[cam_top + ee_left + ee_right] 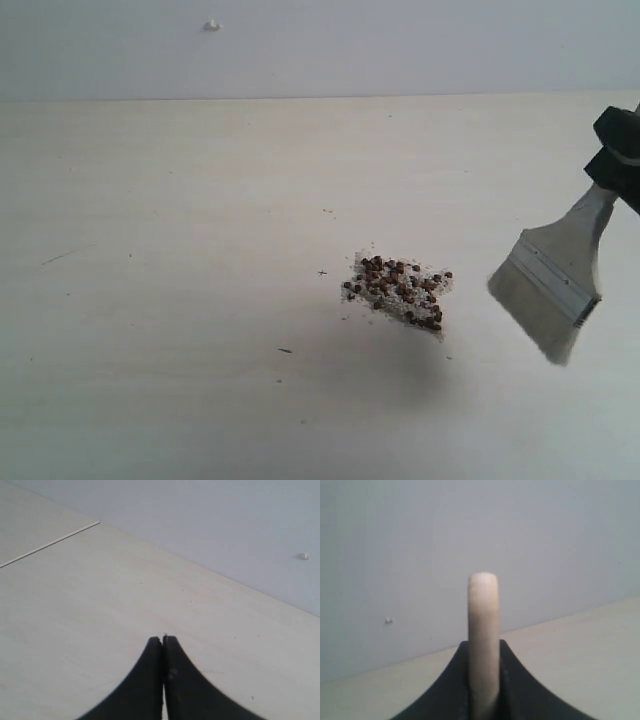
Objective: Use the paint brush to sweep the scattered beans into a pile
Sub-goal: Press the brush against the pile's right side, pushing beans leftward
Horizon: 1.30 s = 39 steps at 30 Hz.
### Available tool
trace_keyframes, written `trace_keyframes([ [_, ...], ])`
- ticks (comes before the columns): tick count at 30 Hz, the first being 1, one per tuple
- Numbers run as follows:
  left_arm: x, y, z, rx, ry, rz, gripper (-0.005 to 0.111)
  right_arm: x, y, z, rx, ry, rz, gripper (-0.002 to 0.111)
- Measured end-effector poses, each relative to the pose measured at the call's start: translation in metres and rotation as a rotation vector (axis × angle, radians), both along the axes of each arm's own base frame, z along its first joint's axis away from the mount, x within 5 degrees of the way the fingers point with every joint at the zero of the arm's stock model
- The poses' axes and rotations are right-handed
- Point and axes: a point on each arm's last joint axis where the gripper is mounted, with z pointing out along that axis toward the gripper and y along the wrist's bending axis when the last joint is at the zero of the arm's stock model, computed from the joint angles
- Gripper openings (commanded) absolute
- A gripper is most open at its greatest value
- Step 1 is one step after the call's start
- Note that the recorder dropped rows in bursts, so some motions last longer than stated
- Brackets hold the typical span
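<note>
Reddish-brown beans (376, 266) lying loosely scattered in a patch with whitish crumbs, just right of centre in the exterior frame, on the pale desk (150, 300). Paint brush (555, 285) at the right edge, tilted, bristles pointing lower left, clear of the desk and apart from the beans. Right end effector (483, 690) clamped on the wooden handle; left end effector (163, 642) clenched on nothing, above bare desk. Judged not yet done: the beans still to be swept together; a few dark specks left of them, too small to identify.
</note>
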Motion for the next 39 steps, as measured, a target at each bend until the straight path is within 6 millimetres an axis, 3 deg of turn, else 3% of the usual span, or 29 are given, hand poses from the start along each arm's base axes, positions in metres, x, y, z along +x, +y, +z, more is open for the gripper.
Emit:
trace_keyframes([
  [4, 0.0, 0.0, 0.0, 0.0, 0.0, 0.0, 0.0, 0.0, 0.003, 0.004, -0.054, -0.057, -0.009, 0.0],
  [9, 0.0, 0.0, 0.0, 0.0, 0.0, 0.0, 0.0, 0.0, 0.022, 0.008, -0.195, -0.098, -0.037, 0.0],
  [13, 0.0, 0.0, 0.0, 0.0, 0.0, 0.0, 0.0, 0.013, 0.038, 0.009, -0.224, -0.086, -0.055, 0.0],
  [21, 0.0, 0.0, 0.0, 0.0, 0.0, 0.0, 0.0, 0.047, 0.057, -0.023, -0.298, 0.049, -0.117, 0.0],
  [29, 0.0, 0.0, 0.0, 0.0, 0.0, 0.0, 0.0, 0.054, 0.061, -0.04, -0.312, 0.069, -0.112, 0.0],
  [39, 0.0, 0.0, 0.0, 0.0, 0.0, 0.0, 0.0, 0.059, 0.072, -0.039, -0.2, 0.055, -0.022, 0.0],
])
